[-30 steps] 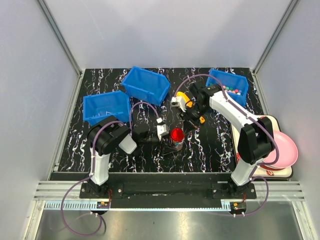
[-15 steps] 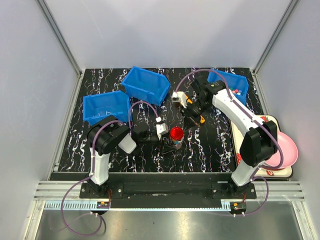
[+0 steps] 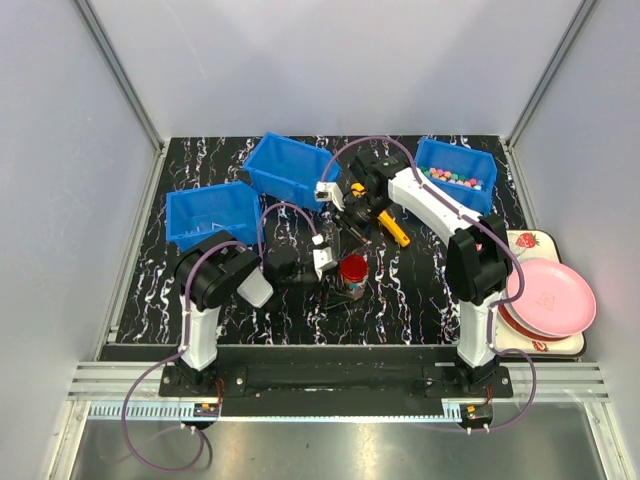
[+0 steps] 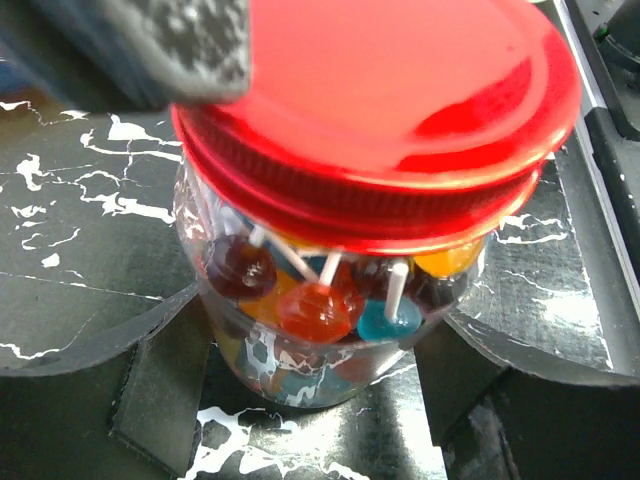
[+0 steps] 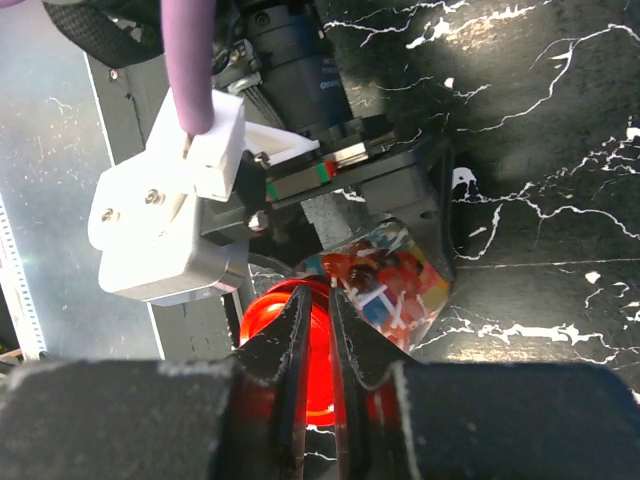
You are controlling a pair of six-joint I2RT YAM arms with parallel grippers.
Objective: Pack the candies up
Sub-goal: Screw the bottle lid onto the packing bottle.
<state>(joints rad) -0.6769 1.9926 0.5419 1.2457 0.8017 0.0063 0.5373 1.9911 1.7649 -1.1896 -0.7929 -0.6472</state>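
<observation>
My left gripper [image 4: 318, 340] is closed around the lower body of a clear jar [image 4: 300, 375], one finger on each side, and holds it upright on the table [image 3: 420, 290]. A red lid [image 4: 380, 110] sits on the jar and covers its mouth completely. Through the clear wall, candies [image 4: 312, 310] on white sticks show, piled up to the lid.

My right gripper [image 5: 320, 300] hangs just behind the lid and points down at a slant. Its fingers [image 5: 285, 345] are drawn almost together, with only a thin slit between them and nothing in that slit. Whether the tips touch the lid I cannot tell.

Obstructions close to the right gripper: the white camera block [image 5: 165, 225] of my left wrist and its purple cable [image 5: 188, 60], both just beside the jar.

A yellow scoop [image 3: 398, 232] lies on the table to the right of the right gripper, beside my right forearm. Further right and beyond, a blue bin [image 3: 480, 198] holds loose candies [image 3: 455, 179]. Left of both grippers stand a nearer bin [image 3: 210, 213] and a farther bin [image 3: 292, 170]. A pink plate [image 3: 548, 298] lies well apart, far to the right
</observation>
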